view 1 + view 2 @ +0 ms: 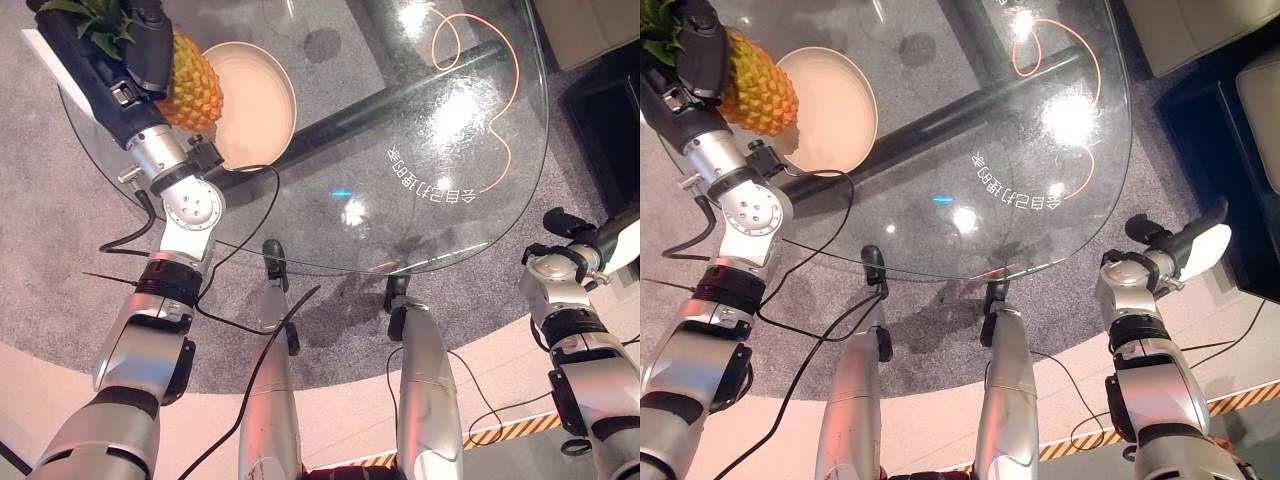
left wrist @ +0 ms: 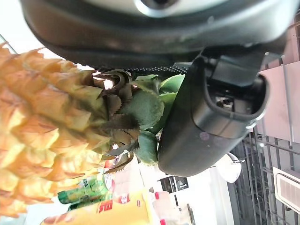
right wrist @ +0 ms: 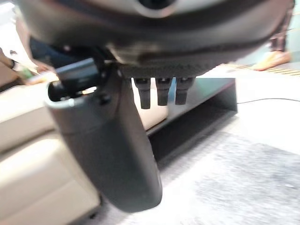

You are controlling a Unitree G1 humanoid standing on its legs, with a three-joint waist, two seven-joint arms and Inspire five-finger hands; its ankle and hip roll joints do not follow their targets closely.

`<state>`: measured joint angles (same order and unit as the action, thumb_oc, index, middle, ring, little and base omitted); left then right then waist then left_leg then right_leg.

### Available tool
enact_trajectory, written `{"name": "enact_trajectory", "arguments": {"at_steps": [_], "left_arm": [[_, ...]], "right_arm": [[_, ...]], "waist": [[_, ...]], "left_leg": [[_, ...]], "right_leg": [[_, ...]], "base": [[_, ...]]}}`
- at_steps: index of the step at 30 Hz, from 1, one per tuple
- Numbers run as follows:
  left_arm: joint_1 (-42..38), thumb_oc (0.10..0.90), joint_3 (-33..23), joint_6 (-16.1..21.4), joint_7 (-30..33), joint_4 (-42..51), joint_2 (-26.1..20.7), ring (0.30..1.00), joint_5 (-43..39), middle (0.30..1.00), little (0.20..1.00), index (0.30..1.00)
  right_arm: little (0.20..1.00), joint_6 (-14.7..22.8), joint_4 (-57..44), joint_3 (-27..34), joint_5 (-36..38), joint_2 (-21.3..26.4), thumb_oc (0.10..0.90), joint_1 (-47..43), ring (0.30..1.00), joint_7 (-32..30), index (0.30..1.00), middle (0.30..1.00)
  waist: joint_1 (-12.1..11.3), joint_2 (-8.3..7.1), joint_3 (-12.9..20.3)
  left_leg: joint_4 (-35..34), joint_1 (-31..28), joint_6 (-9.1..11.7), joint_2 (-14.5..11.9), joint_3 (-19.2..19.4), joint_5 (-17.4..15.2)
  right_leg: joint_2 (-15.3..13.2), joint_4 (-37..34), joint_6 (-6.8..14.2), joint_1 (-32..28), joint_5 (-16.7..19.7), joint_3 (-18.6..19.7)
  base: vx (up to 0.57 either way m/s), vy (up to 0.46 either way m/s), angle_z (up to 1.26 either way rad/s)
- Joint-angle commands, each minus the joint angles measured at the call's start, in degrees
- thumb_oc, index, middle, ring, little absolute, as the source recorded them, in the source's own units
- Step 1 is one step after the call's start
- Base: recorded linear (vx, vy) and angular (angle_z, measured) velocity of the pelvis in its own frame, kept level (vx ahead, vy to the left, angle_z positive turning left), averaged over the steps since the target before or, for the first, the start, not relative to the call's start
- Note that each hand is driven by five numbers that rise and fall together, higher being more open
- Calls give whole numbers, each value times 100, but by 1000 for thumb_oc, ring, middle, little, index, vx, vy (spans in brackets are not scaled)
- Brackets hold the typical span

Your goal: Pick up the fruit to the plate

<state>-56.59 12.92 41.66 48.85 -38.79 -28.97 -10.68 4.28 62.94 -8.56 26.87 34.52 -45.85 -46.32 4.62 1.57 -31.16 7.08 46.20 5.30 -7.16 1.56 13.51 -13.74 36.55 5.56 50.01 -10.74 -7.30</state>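
Low at the right edge of the head views, off the glass table point(image 1: 430, 150): right hand point(image 1: 1185, 245), dark with a white cover, holding nothing; in its wrist view the fingers point(image 3: 161, 91) hang straight and relaxed beside the thumb. Farther up, at the upper left of the frame: left hand point(image 1: 120, 50) curled round the pineapple point(image 1: 190, 85), pinching it near the leafy green crown. Golden-orange rind, diamond-scaled, with dry brown leaves at the crown base. Fruit held above the table, overlapping the left rim of the round cream plate point(image 1: 260, 100); touching or clear, cannot tell.
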Motion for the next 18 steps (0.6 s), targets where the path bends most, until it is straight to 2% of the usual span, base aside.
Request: {"name": "enact_trajectory", "arguments": {"at_steps": [1,2,4,5,6,13,14,16,18], "left_arm": [[-1121,100,-41,599,-43,128,-486,300,-29,300,200,300],[-1135,100,-30,593,-49,117,-488,300,-43,300,200,300],[-1188,100,-1,550,-104,82,-490,300,-93,300,200,300],[-1219,100,15,496,-166,79,-504,300,-136,300,200,300],[-1263,100,36,444,-209,78,-506,300,-182,300,200,300],[-1366,100,121,229,-490,45,-469,300,-285,300,200,300],[-1395,100,131,179,-544,39,-437,300,-282,300,200,300],[-1430,100,145,102,-618,56,-419,300,-317,300,200,300],[-1450,100,176,73,-679,56,-393,300,-372,300,200,300]], "right_arm": [[900,-8,481,225,237,516,800,68,900,544,900,900],[900,-22,534,214,227,515,800,60,900,608,900,900],[900,-235,710,139,345,483,800,54,900,1098,900,900],[900,-510,827,103,303,451,800,83,900,1517,900,900],[900,-628,937,41,303,420,800,103,900,1775,900,900],[900,-1255,1354,-173,268,203,800,270,900,3290,900,900],[900,-1432,1396,-222,233,119,800,327,900,3688,900,900],[900,-1564,1473,-316,127,52,800,374,900,4167,900,900],[900,-1494,1516,-422,136,-13,800,408,900,4364,900,900]], "waist": [[-197,-310,137],[-199,-311,137],[-207,-321,137],[-220,-331,137],[-230,-338,137],[-274,-409,137],[-274,-430,137],[-280,-450,137],[-284,-465,137]], "left_leg": [[1140,-129,78,-180,95,-1293],[1141,-128,75,-180,93,-1294],[1146,-126,65,-181,87,-1295],[1164,-118,63,-186,75,-1301],[1165,-118,60,-189,70,-1300],[1184,-113,51,-196,4,-1297],[1171,-114,49,-201,-2,-1293],[1173,-119,50,-207,-15,-1291],[1179,-115,47,-206,-25,-1286]], "right_leg": [[162,-1451,183,-351,1076,99],[162,-1453,181,-352,1077,100],[167,-1452,173,-357,1077,97],[164,-1440,169,-354,1073,89],[164,-1444,165,-360,1072,81],[180,-1429,152,-381,1077,37],[185,-1432,154,-381,1078,33],[191,-1424,150,-381,1078,31],[198,-1411,145,-373,1083,27]], "base": [[0,0,0],[0,0,0],[4,-15,0],[7,-34,0],[10,-44,0],[11,-39,0],[0,0,0],[0,0,0],[0,0,0]]}}
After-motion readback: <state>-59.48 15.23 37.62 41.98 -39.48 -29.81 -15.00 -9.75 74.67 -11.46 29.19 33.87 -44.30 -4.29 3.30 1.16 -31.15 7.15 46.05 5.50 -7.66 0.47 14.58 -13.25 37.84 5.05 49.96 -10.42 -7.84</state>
